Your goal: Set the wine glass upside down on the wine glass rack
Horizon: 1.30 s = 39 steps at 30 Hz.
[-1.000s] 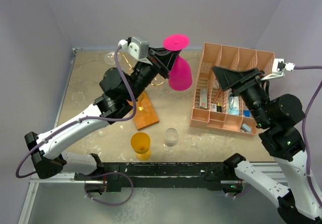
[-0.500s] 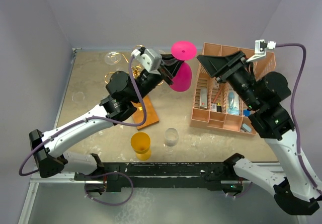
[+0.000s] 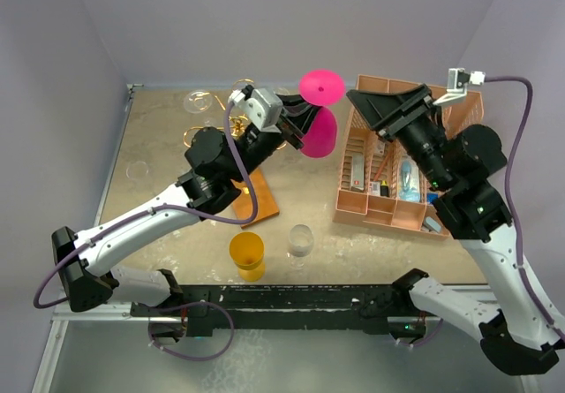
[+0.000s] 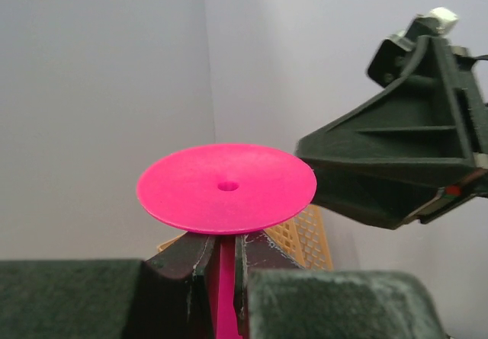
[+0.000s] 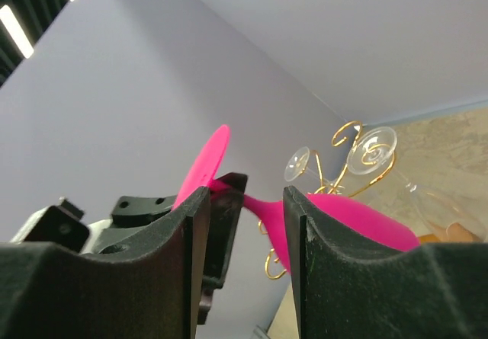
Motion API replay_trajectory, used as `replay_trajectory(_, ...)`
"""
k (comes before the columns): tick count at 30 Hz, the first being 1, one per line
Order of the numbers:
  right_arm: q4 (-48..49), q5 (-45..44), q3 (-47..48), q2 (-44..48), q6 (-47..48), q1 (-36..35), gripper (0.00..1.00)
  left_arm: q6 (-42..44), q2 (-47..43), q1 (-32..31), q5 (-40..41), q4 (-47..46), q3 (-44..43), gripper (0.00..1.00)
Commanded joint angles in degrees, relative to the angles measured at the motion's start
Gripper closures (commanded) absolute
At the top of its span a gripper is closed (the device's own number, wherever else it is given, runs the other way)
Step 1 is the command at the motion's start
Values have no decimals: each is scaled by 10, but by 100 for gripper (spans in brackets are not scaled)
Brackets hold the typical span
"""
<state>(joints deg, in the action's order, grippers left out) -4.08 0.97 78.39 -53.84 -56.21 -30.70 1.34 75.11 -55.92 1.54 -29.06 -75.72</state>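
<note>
Left hand (image 3: 298,121): clamped on the stem of the magenta plastic wine glass (image 3: 318,135). In the left wrist view (image 4: 221,254) both fingers (image 4: 185,261) press the stem just below the round foot.
Wine glass position: upper centre of the top view, carried in the left hand between rack and organizer. It is inverted, foot uppermost and bowl below, and somewhat tilted. It is not on the rack.
Wine glass, other views: its foot fills the centre of the left wrist view (image 4: 226,187). The glass lies slanted across the middle of the right wrist view (image 5: 335,215).
Right hand (image 3: 360,102): fingers apart and gripping nothing. It is raised at upper right of the top view, near the glass foot but apart from it. The glass shows through the gap in its own view (image 5: 246,211).
Gold wire wine glass rack with brown wooden base (image 3: 259,197): left of centre and partly hidden by the left arm. Its spiral arms show in the right wrist view (image 5: 372,160).
Clear stemmed glass (image 5: 379,139): hanging on a rack arm.
Salmon-pink slotted plastic organizer (image 3: 420,86): right half of the top view, small items inside.
Amber plastic tumbler (image 3: 246,253): lower centre, upright on the mottled beige desk (image 3: 159,141).
Small clear glass (image 3: 301,242): just right of the tumbler, apart from it.
</note>
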Motion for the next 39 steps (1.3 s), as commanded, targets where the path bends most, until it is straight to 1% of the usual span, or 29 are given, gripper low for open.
replay_trajectory(1,52,-54,-18,52,-21,-1,55,4,-7,-1,52,-49,14,100)
replay_trajectory(3,60,-58,-22,59,-22,-1,55,6,-6,0,48,-47,13,100)
replay_trajectory(5,49,-27,-3,48,-14,-1,56,9,-3,-1,27,-37,9,100)
replay_trajectory(8,11,14,45,20,13,-1,57,15,1,-1,-1,-17,-1,100)
replay_trajectory(10,-15,29,61,10,23,-1,57,17,3,0,-14,-14,-3,100)
replay_trajectory(15,-75,27,60,10,40,-1,57,22,8,-1,-43,-13,-3,100)
replay_trajectory(20,-107,23,62,7,52,-1,56,21,8,-1,-55,-19,-1,100)
replay_trajectory(23,-110,27,60,5,52,-1,57,18,10,0,-66,-19,-1,100)
replay_trajectory(25,-104,34,54,6,44,-1,59,14,12,0,-74,-18,0,100)
replay_trajectory(28,-100,33,43,9,28,-1,68,13,12,-1,-83,-18,6,100)
replay_trajectory(31,-84,27,25,18,1,-1,72,16,12,-1,-91,-24,13,100)
replay_trajectory(35,-50,28,-10,28,-59,-1,76,19,12,-1,-108,-40,25,100)
replay_trajectory(39,-26,35,-39,35,-116,-1,85,18,10,-1,-109,-44,35,100)
